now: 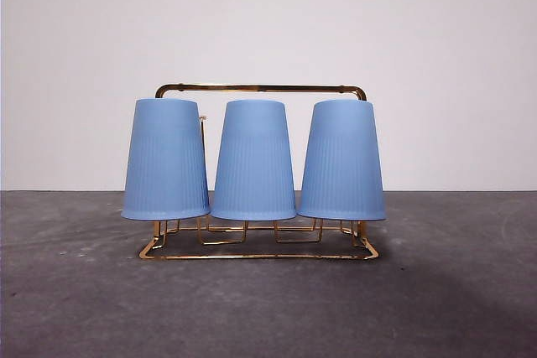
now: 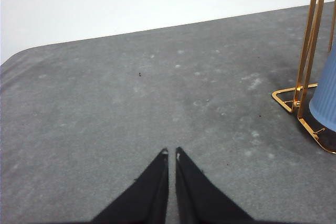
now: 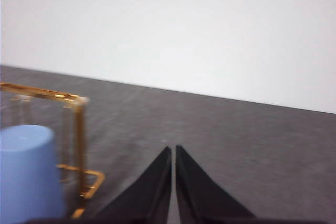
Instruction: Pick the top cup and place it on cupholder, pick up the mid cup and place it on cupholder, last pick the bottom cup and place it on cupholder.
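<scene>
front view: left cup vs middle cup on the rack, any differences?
The left cup sits at the end of the cupholder, under the handle's corner; the middle cup sits between two cups, with the right cup beside it. The left cup's top reaches slightly higher than the middle cup's. The left cup looks a bit wider. Shared: both blue, ribbed, tapered, upside down on the rack. Both grippers, left and right, hold nothing.
</scene>
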Available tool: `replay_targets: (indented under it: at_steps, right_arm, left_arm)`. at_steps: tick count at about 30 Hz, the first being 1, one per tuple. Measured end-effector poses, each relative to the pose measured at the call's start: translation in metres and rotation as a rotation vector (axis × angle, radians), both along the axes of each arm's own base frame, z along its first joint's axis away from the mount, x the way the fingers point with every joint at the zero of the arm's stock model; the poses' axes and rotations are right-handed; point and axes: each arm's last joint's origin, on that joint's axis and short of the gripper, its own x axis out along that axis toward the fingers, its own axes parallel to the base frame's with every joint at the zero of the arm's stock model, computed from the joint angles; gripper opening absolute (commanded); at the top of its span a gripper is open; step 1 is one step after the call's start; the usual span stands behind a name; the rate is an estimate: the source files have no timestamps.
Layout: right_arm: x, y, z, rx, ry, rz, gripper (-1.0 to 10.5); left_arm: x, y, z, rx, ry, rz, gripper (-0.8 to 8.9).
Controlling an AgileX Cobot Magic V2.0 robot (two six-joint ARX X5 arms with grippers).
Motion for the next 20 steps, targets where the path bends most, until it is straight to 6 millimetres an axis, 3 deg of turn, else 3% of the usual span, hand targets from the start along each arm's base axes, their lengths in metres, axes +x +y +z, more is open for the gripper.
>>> replay_targets:
  at_steps: [12,20]
  right_arm:
    - [-0.003,-0.009,-0.051,-0.003,0.003,-0.083,0.1]
    - [-0.005,-0.009,-0.065,-0.001,0.092,-0.105,0.1]
  left_arm:
    - [0.0,0.0,0.0,0.0,0.0,0.0,0.15]
    - [0.0,0.0,0.0,0.0,0.0,0.0,0.15]
